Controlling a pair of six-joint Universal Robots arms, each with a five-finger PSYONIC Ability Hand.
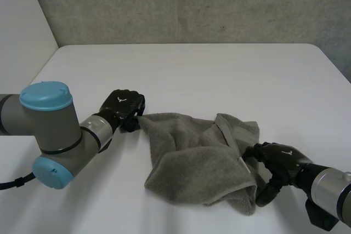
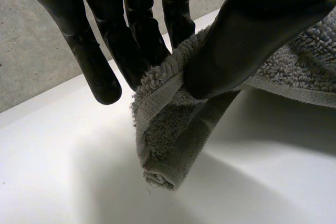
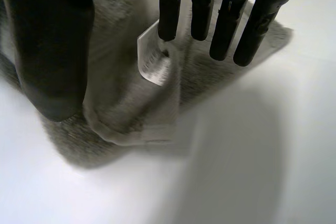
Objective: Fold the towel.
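A grey towel [image 1: 192, 163] lies crumpled on the white table [image 1: 219, 75]. My left hand [image 1: 122, 105] is at its left corner. In the left wrist view the thumb [image 2: 252, 30] and fingers [image 2: 139, 40] pinch that corner, and the rest of the corner [image 2: 168, 140] hangs rolled below them, lifted off the table. My right hand [image 1: 279, 160] is at the towel's near right edge. Its straight fingers [image 3: 226, 19] reach the white label [image 3: 152, 64], while its thumb [image 3: 50, 61] stands wide apart on the other side of a raised towel fold [image 3: 131, 108].
The table's far edge meets a grey concrete wall [image 1: 192, 4]. The left arm's elbow with its light-blue cap [image 1: 46, 96] stands over the table's near left side. Bare tabletop surrounds the towel on all sides.
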